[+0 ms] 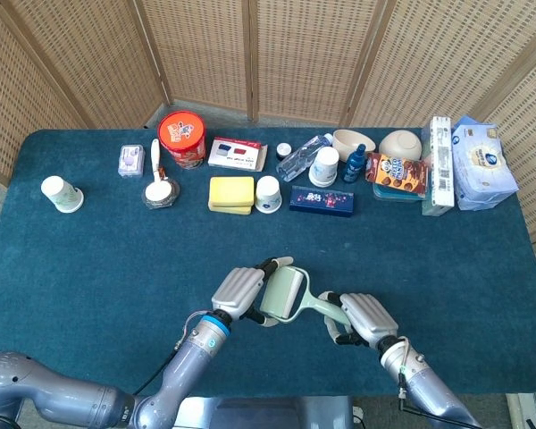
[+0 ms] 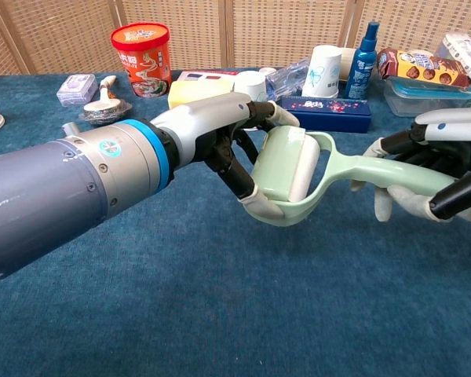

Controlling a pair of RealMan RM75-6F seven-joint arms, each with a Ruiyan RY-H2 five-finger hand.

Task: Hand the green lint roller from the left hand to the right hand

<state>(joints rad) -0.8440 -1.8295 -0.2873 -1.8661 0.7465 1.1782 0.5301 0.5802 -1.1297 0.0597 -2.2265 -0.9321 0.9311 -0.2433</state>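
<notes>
wicker screens at the back, blue cloth on the table (image 1: 89, 259), and the action sits near the front edge. left hand (image 1: 241, 293) grips the green lint roller (image 1: 282, 295) by its drum end, fingers wrapped over and under the roll in the chest view (image 2: 286, 166). right hand (image 2: 443, 161) has its fingers curled around the handle, which runs out from the drum toward it, so both hands hold the roller at once, lifted off the cloth between them. my read: the handover is at the midpoint, the receiving grasp looks made but the giving one is not yet let go. what's left is for the left hand to open and draw clear, leaving the roller with the right. further out, along the far side of the table: a red tub (image 1: 180, 138), a yellow sponge (image 1: 231, 193), white cups, a blue box (image 1: 322, 199), snack packs and tissues (image 1: 485, 162).
</notes>
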